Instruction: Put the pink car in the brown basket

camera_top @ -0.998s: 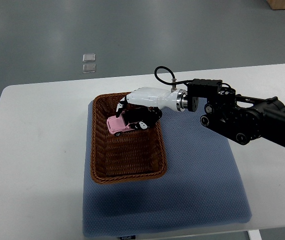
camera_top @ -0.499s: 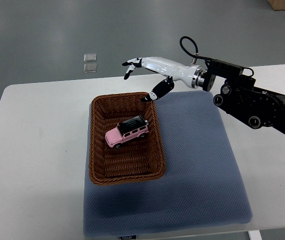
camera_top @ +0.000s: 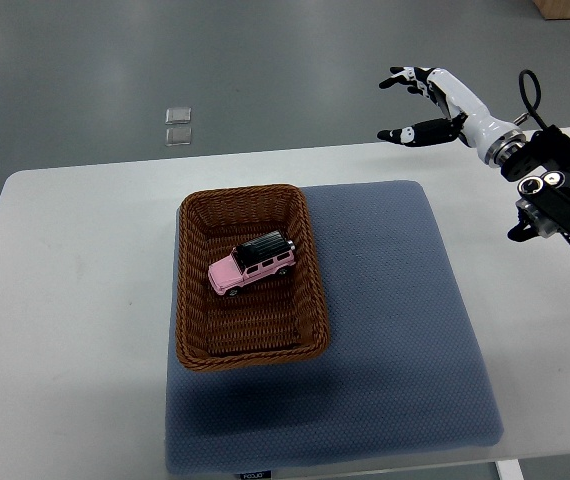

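Observation:
The pink car (camera_top: 251,264), with a black roof, lies inside the brown wicker basket (camera_top: 192,330), in its far half. The basket stands on the left part of a blue-grey mat (camera_top: 395,330). My right hand (camera_top: 417,103) is open and empty, its fingers spread, raised above the table's far right edge, well away from the basket. The left arm does not show.
The white table (camera_top: 75,300) carries the mat. Two small clear squares (camera_top: 177,125) lie on the grey floor beyond the table's far edge. My right arm's black forearm (camera_top: 563,200) hangs over the table's right side.
My right hand has let go of the pink car in the basket, opened, and drawn back up and to the right. The car rests in the basket.

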Tool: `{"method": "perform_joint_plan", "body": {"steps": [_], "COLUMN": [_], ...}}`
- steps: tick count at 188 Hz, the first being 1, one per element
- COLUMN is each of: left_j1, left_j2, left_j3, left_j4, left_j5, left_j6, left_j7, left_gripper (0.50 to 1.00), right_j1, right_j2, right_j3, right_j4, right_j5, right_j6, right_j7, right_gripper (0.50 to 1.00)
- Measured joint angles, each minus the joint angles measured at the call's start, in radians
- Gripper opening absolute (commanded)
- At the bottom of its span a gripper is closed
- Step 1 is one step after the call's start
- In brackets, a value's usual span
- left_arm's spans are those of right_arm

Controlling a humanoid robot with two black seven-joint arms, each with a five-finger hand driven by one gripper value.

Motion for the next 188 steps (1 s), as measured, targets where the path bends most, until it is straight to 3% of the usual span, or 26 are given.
{"method": "perform_joint_plan", "body": {"steps": [46, 117, 188], "left_j1": [-0.010, -0.017, -0.020], "left_j2": [0.000, 0.000, 0.000], "left_j3": [-0.007, -0.012, -0.012], "left_j4": [0.001, -0.003, -0.003], "left_j5": [0.000, -0.002, -0.001], "left_j6": [0.000, -0.002, -0.002], "left_j7": [0.000, 0.000, 0.000], "left_gripper": [1.000, 1.000, 1.000], "right_j1": [-0.063, -0.067, -0.066], "right_j2": [-0.005, 0.000, 0.029], "right_j3": [0.033, 0.039, 0.038], "right_j4": [0.004, 0.015, 0.015], "right_j5": [0.253, 0.617, 0.664], "right_j6": [-0.057, -0.053, -0.050], "right_j7": [-0.026, -0.028, -0.016], "right_gripper": [0.907, 0.913, 0.913]}}
